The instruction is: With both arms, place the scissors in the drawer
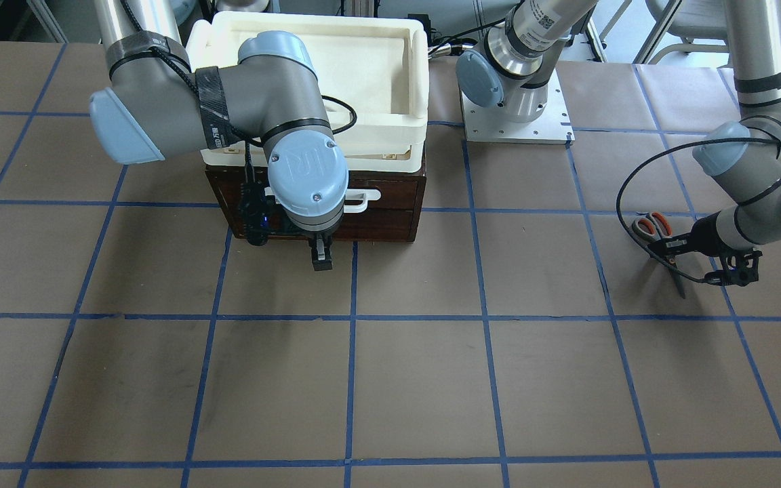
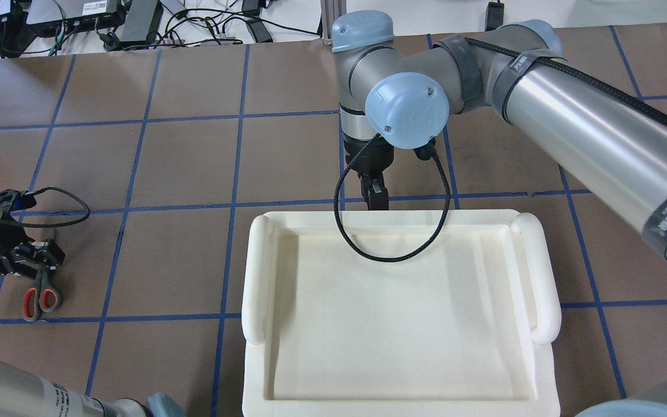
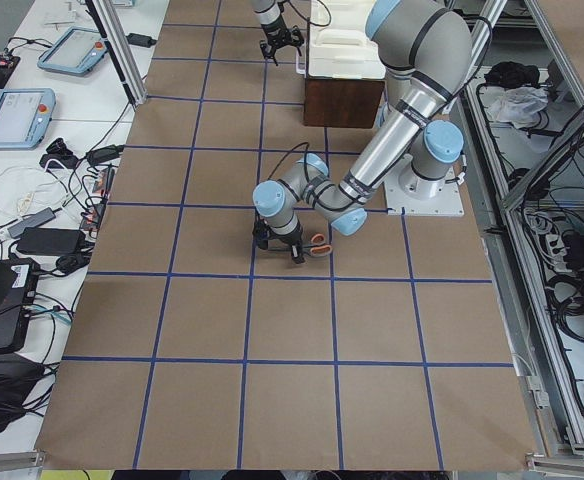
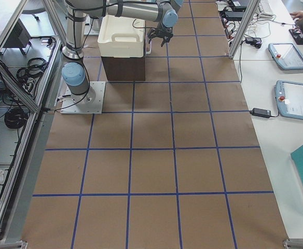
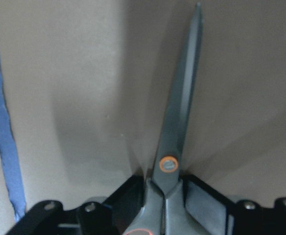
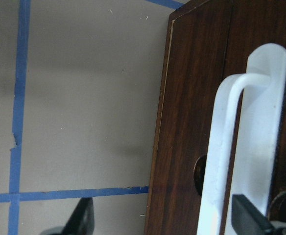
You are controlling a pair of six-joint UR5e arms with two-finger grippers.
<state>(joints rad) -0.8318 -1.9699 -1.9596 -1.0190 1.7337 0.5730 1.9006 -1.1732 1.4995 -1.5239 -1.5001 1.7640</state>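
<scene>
One tool (image 5: 165, 196), left, tight around scissors (image 5: 179, 107)

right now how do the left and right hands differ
The left hand is shut on the scissors; the right hand is open, fingers just in front of the white handle of the drawer. The left hand is low over the table; the right hand faces the drawer. Both are black.

Box (image 1: 390, 229) top: shut off by white tray (image 2: 484, 215); no entry from above.
Drawer (image 1: 401, 188) front, far side from robot: R gripper (image 1: 322, 259) hangs just before handle (image 6: 241, 147).
Table (image 1: 431, 379) betw. box and scissors (image 2: 41, 286): open run; base plate (image 1: 548, 129) at near (robot) edge.
</scene>
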